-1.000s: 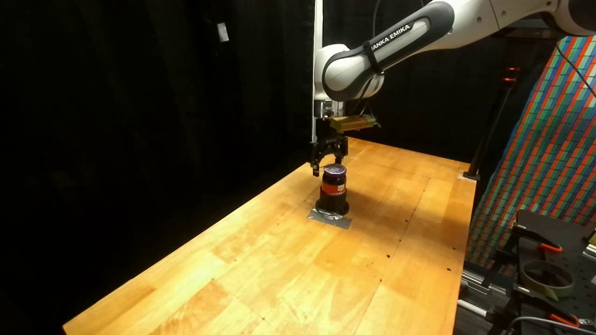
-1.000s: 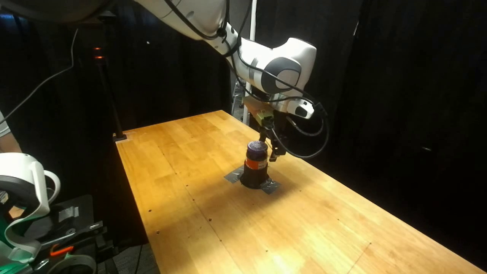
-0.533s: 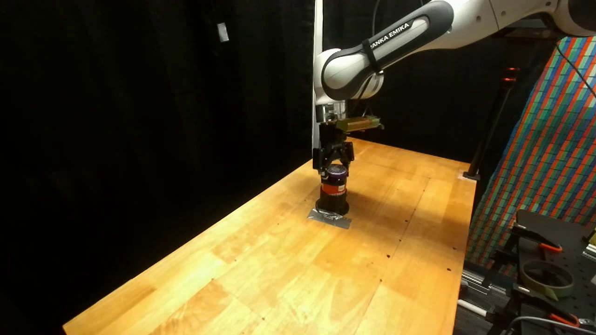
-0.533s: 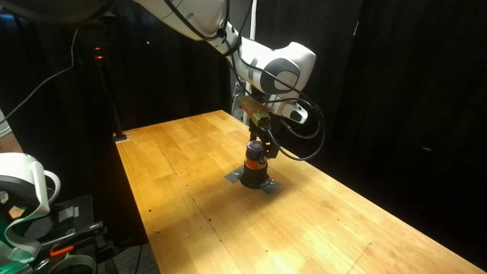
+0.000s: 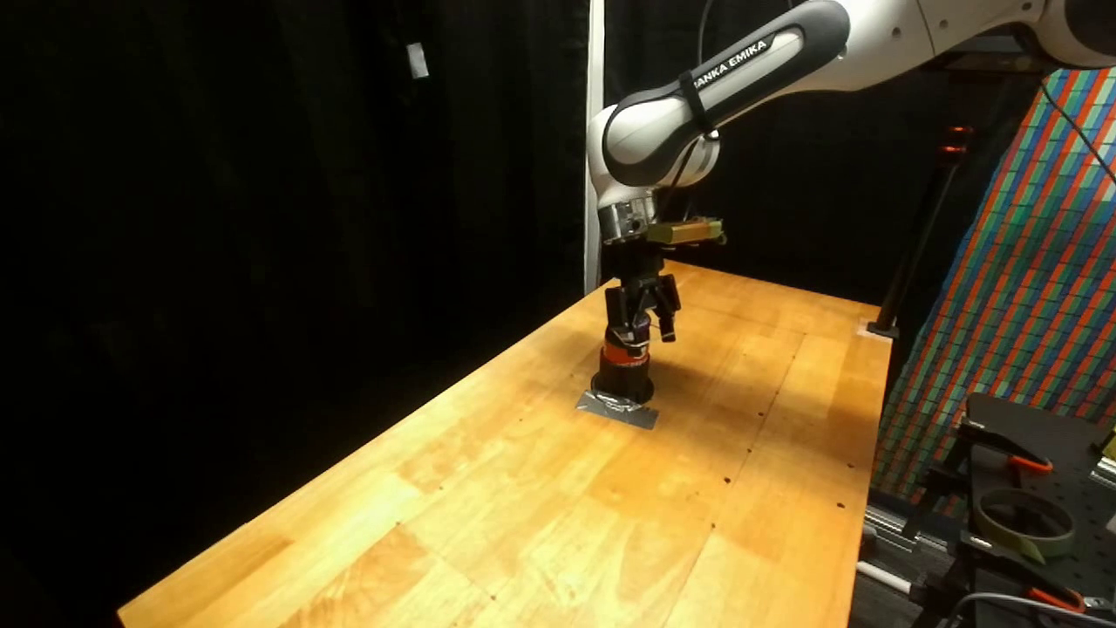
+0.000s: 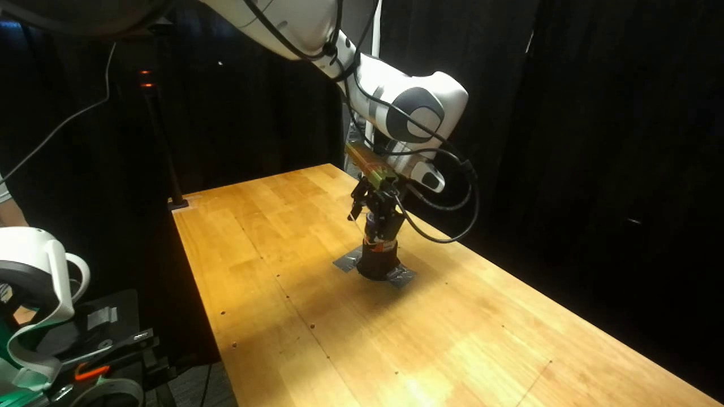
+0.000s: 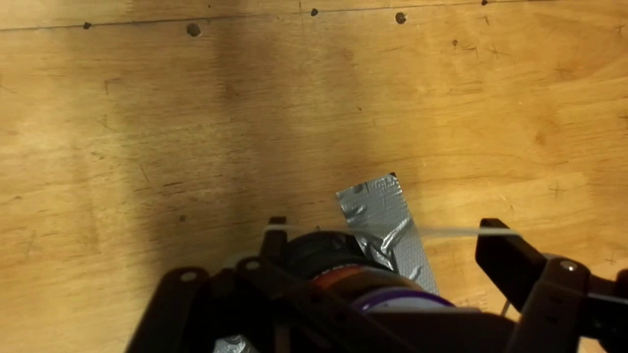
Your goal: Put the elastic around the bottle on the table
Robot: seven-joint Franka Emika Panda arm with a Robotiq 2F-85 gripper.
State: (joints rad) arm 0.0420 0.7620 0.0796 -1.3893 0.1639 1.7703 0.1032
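The bottle [image 5: 617, 353], dark with an orange-red band and a purple-rimmed cap, stands upright in a black taped-down base [image 5: 623, 381] on the wooden table [image 5: 558, 497]. It also shows in an exterior view [image 6: 376, 246] and the wrist view [image 7: 353, 279]. My gripper [image 7: 386, 229] is open and tilted, its fingers low around the bottle's upper part; one finger is close to the bottle, the other well apart. The pale elastic [image 7: 451, 232] is stretched between the fingertips, and a thin strand shows in an exterior view [image 6: 357, 226]. Its rear strand is mostly hidden, so I cannot tell whether it encircles the bottle.
Silver tape [image 7: 387, 215] fixes the base to the table. A dark post [image 5: 915, 235] stands at the table's far corner. A side cart [image 5: 1037, 436] carries a tape roll [image 5: 1024, 522] and clamps. A cable loop [image 6: 478, 209] hangs beside my wrist.
My gripper has moved across to the bottle, from beside it to around its upper part, and has tilted. The elastic has moved across with it. The bottle and base stay put.
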